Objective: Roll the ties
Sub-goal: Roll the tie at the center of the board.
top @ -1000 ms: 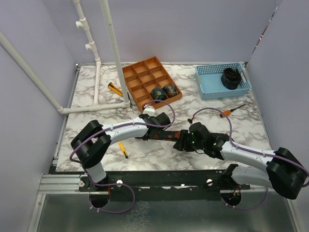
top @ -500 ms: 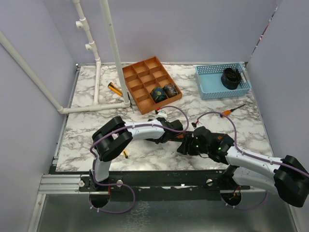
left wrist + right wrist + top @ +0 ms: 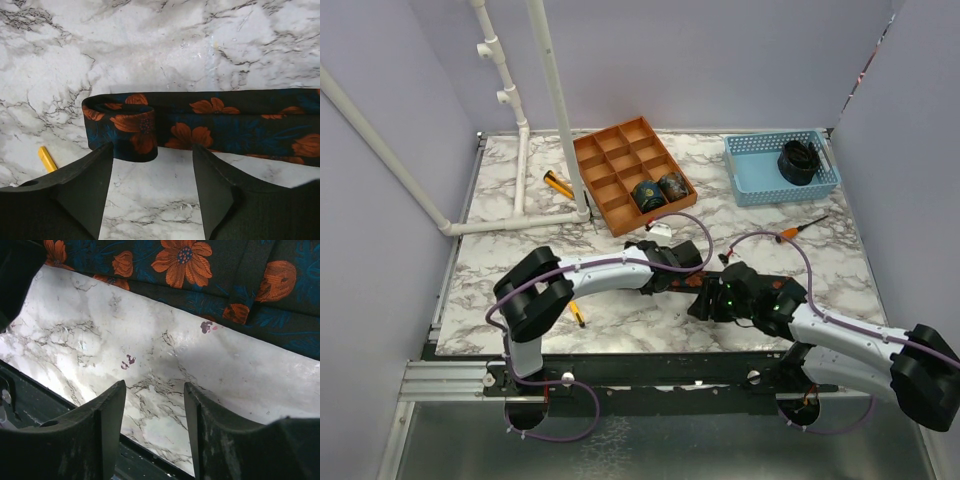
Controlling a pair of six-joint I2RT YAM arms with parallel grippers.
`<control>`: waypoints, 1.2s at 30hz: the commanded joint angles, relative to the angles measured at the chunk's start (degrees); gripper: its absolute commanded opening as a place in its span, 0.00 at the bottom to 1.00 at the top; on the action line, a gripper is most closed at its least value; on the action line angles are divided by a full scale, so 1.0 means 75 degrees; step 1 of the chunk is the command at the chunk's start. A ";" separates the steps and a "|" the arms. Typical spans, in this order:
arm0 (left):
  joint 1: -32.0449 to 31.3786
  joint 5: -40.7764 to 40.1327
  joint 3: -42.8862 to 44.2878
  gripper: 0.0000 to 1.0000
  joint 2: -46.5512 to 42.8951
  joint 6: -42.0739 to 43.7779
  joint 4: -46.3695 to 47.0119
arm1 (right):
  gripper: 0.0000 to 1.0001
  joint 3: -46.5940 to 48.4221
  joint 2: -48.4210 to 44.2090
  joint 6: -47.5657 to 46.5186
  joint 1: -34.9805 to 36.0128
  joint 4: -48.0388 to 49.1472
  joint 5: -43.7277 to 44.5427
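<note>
Nearest the arm bases, the right gripper (image 3: pixel 154 386) hovers with its jaws apart over bare marble table (image 3: pixel 150 340), holding nothing, with the edge of the tie (image 3: pixel 220 122) just beyond it at 12 o'clock. At 9 o'clock from there a yellow marker (image 3: pixel 577 310) lies near the front edge. The tie itself is a dark strip with orange flowers, lying flat across the middle of the table between the two grippers. The change is at its 9 o'clock end. A second ago the left gripper (image 3: pixel 152 147) was closed on that end; it has since carried the end across toward 3 o'clock, doubled it over the strip and spread its jaws, so it now grips nothing and the fold lies loose beneath it. That looks like the first turn of the roll, laid but not secured, and it probably needs regripping before the rolling can go on. Farther back, at 11 o'clock, two rolled ties (image 3: pixel 659 190) sit in neighbouring compartments of the orange organiser tray (image 3: pixel 610 160). At 1 o'clock a blue basket (image 3: pixel 752 165) holds a dark coil (image 3: pixel 798 160), too small to identify.
</note>
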 commanded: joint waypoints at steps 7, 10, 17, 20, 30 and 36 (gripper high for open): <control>0.0134 0.0707 -0.1036 0.75 -0.2298 0.0073 0.0884 | 0.66 0.0990 0.0256 -0.0517 -0.0009 -0.0078 -0.0315; 0.0554 0.0909 -0.1875 0.79 -0.3446 0.0267 0.1477 | 0.68 0.1416 0.0778 -0.0543 -0.0008 0.0412 -0.0761; 0.3655 0.4208 -0.4825 0.88 -0.6615 0.0995 0.4786 | 0.66 0.3259 0.3106 -0.0215 0.0209 0.0882 -0.0991; 0.4426 0.5095 -0.5294 0.89 -0.6833 0.1021 0.5167 | 0.64 0.4151 0.4080 -0.0116 0.0326 0.0687 -0.0892; 0.5155 0.6014 -0.5708 0.89 -0.6317 0.1055 0.5525 | 0.59 0.5512 0.5910 -0.0036 0.0336 0.0303 -0.1027; 0.5228 0.6244 -0.5645 0.89 -0.5969 0.1130 0.5630 | 0.55 0.5441 0.6195 0.0068 0.0336 0.0101 -0.0780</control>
